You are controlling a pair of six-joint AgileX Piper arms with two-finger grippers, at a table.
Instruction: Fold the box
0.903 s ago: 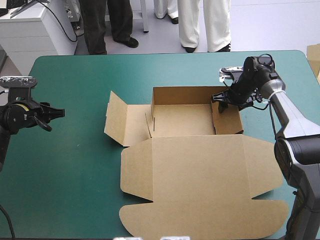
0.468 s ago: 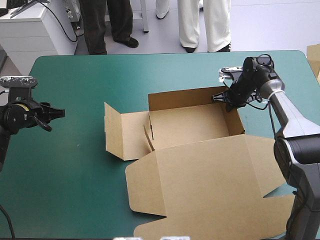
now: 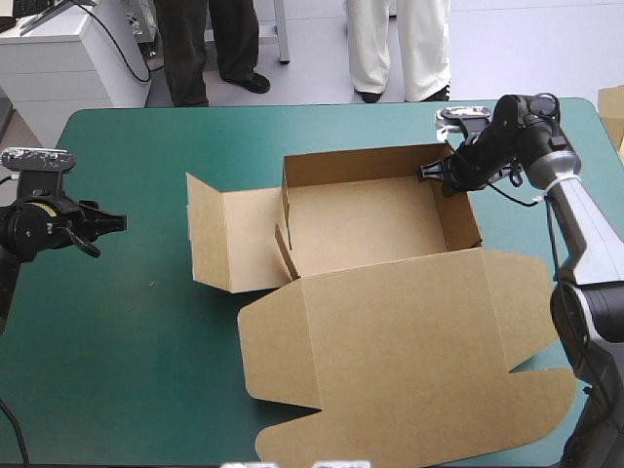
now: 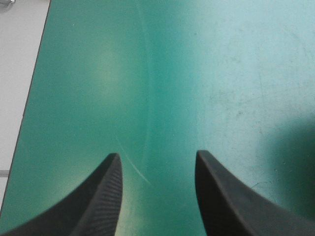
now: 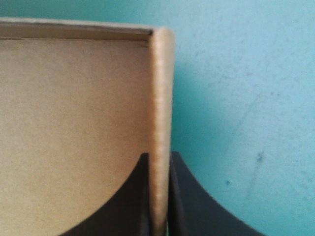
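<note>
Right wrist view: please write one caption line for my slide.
Right gripper shut on the box's raised side wall; teal-green cover beyond.

teal-green table cover, w/ tan board edge just past far-right corner.

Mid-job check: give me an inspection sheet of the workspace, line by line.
Surface: teal-green cover, lightly scuffed.
Job's things: box, far and right walls raised, left panel laid outward, lid flat toward the near edge.
Clutter: tan edge beyond the table's right edge, cannot tell what.
Hands: right hand shut on the box's right wall near its far corner; left hand open over bare cover, apart from the box.
Cables: black ones along the right arm, at the near-left corner and on the white cabinet.
Surroundings: people standing beyond the far edge, white cabinet at far left.
</note>
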